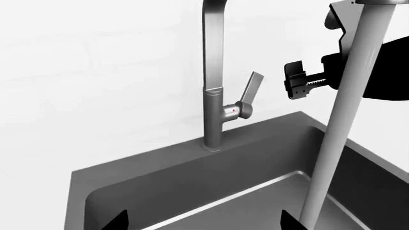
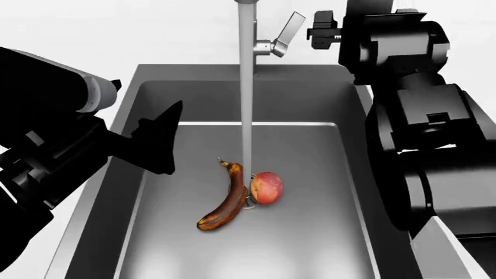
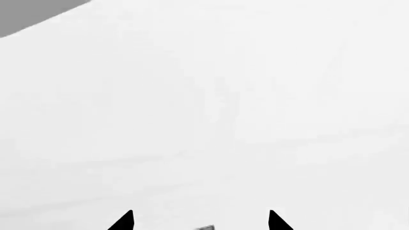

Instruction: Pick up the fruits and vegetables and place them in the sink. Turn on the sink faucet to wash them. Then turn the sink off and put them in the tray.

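A brown-orange banana (image 2: 225, 197) and a red-and-yellow apple (image 2: 266, 187) lie side by side on the floor of the dark grey sink (image 2: 128, 104). Water (image 2: 246, 116) runs down from the faucet (image 1: 213, 96) onto the spot between them. The faucet's lever (image 2: 291, 29) is tilted up. My right gripper (image 2: 322, 29) hovers just beside the lever, open; in the right wrist view the gripper (image 3: 199, 221) faces the white wall, with the lever's tip (image 3: 204, 227) between its fingers. My left gripper (image 2: 155, 142) hangs open over the sink's left part, nothing in it (image 1: 204, 221).
A white wall stands right behind the faucet. The water stream (image 1: 345, 120) crosses the left wrist view, with my right gripper (image 1: 297, 81) behind it. My right arm (image 2: 419, 128) reaches along the sink's right rim. The tray is out of view.
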`<state>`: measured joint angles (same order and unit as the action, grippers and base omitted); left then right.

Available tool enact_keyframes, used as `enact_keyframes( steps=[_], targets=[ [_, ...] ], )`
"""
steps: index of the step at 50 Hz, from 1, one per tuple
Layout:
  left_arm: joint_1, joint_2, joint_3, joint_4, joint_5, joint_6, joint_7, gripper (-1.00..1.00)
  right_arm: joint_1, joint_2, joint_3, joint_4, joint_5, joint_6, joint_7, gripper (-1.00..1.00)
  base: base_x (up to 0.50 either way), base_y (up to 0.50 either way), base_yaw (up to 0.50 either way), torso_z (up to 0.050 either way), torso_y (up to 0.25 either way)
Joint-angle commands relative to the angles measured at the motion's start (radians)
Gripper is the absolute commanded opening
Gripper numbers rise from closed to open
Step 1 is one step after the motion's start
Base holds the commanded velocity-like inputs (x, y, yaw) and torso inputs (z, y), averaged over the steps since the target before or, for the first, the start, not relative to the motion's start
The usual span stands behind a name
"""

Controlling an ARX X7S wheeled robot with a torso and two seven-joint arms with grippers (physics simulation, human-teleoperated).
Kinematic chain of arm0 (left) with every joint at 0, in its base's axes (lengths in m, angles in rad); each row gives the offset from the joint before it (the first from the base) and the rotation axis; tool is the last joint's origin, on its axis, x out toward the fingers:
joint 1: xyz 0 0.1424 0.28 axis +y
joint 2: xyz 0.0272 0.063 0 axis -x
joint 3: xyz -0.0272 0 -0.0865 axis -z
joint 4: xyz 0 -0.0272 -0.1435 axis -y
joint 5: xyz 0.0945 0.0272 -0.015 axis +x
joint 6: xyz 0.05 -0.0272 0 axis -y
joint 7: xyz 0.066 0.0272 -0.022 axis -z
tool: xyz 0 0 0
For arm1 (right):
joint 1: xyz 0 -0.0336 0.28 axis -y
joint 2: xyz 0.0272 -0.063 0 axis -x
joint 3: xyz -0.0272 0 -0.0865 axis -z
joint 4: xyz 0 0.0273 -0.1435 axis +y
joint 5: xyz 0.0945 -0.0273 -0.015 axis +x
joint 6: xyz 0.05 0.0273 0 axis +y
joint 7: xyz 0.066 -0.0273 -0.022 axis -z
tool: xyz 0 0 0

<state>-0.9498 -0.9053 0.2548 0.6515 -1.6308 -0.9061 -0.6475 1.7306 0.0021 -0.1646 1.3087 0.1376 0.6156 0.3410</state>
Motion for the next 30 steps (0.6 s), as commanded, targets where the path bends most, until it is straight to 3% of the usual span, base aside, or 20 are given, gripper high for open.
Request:
enact_keyframes(
  steps=[1,18,30],
  targets=[
    [-0.002,0.000,0.003,-0.001,0.001,0.000,0.000,1.00,-0.007,-0.001,-0.001,0.000,0.003,0.045,0.003,1.00,0.00,0.00,0.00,0.000,0.000],
    [0.008,0.002,0.008,-0.005,0.019,0.005,0.012,1.00,-0.030,-0.002,-0.061,0.000,0.136,-0.008,-0.027,1.00,0.00,0.00,0.00,0.000,0.000],
    [0.002,-0.001,0.007,-0.001,0.006,0.007,0.004,1.00,-0.020,-0.002,-0.234,0.000,0.320,-0.075,-0.054,1.00,0.00,0.00,0.00,0.000,0.000]
  ],
)
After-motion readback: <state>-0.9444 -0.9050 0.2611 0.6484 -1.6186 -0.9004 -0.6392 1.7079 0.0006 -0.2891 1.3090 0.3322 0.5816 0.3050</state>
